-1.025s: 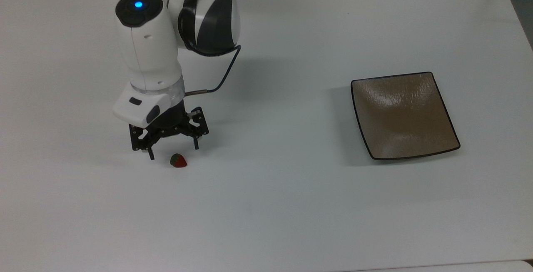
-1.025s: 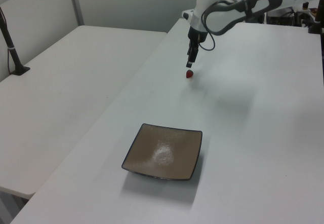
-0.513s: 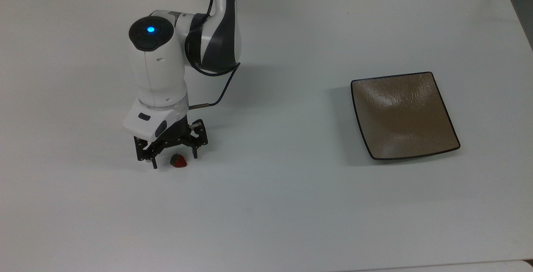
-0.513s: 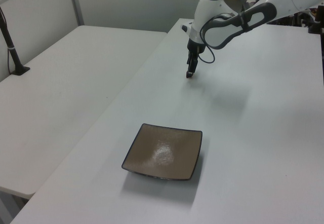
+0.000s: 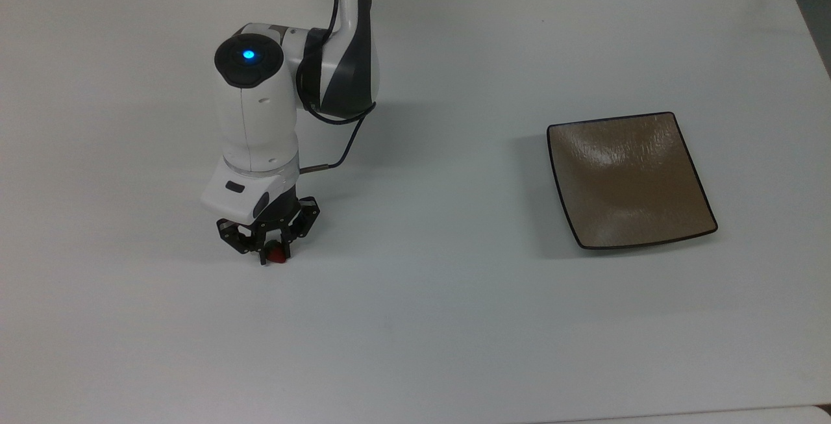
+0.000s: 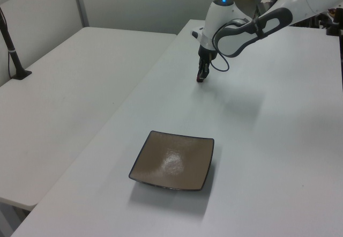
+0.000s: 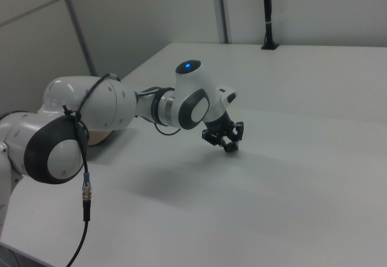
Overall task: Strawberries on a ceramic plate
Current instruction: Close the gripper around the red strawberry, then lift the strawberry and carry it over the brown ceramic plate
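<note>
I am pressing my gripper [image 5: 274, 254] down at the white table [image 5: 454, 320], its black fingers drawn in close on either side of the strawberry [image 5: 278, 254], whose red body is showing between the tips in the top view. The fruit is sitting on the tabletop, or so nearly on it that no gap can be made out, so I am judging the step in hand to be the grasp itself: the fingers are clasping the berry, and the lift is not yet begun. In the left view the gripper [image 6: 201, 78] is standing nearly upright over the same spot, a speck of red showing at its tip; in the right view it [image 7: 230, 147] is touching down close to its own shadow. The square brown ceramic plate [image 5: 628, 180] is lying empty, well apart from the berry, toward the top view's right. The next move, as I am judging it, is calling for a straight rise off the table with the hold kept gentle, since the fruit is small and probably soft, followed by a carry across to the plate and a low release near its middle.
</note>
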Controlling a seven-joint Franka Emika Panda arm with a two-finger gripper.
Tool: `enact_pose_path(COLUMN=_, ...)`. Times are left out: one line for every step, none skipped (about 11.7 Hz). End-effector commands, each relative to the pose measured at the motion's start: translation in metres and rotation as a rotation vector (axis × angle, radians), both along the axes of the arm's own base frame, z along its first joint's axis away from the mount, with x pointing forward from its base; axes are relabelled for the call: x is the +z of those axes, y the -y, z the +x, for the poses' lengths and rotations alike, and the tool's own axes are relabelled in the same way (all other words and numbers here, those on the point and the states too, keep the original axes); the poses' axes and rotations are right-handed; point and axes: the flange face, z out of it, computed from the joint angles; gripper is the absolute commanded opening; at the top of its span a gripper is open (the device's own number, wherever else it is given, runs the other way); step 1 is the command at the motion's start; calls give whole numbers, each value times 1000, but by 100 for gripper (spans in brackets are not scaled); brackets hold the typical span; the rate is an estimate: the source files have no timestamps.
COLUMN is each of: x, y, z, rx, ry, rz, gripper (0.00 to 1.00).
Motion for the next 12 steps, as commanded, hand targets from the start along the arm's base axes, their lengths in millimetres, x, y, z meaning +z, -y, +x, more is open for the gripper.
enact_pose_path(x=4, y=0, z=-7, rx=28, ry=7, rz=-17, gripper=0)
enact_pose_path(x=9, y=0, z=-8, rx=25, ry=9, rz=-16, gripper=0)
enact_pose_path(x=18, y=1, z=-11, rx=21, ry=12, rz=-14, gripper=0)
enact_pose_path(x=34, y=0, z=-17, rx=18, ry=20, rz=-9, gripper=0)
enact_pose_path(x=42, y=-1, z=-22, rx=12, ry=-1, rz=-6, gripper=0)
enact_pose_path(x=60, y=-1, z=-28, rx=12, ry=-39, rz=-4, gripper=0)
enact_pose_path(x=81, y=-2, z=-36, rx=11, ry=-78, rz=-4, gripper=0)
enact_pose_path(x=101, y=-1, z=-47, rx=6, ry=-119, rz=1, gripper=0)
enact_pose_path(x=121, y=0, z=-60, rx=1, ry=-178, rz=4, gripper=0)
enact_pose_path(x=133, y=-1, z=-74, rx=-8, ry=-254, rz=9, gripper=0)
enact_pose_path(x=141, y=-2, z=-84, rx=-15, ry=-305, rz=13, gripper=0)
enact_pose_path(x=149, y=-7, z=-94, rx=-12, ry=-352, rz=14, gripper=1)
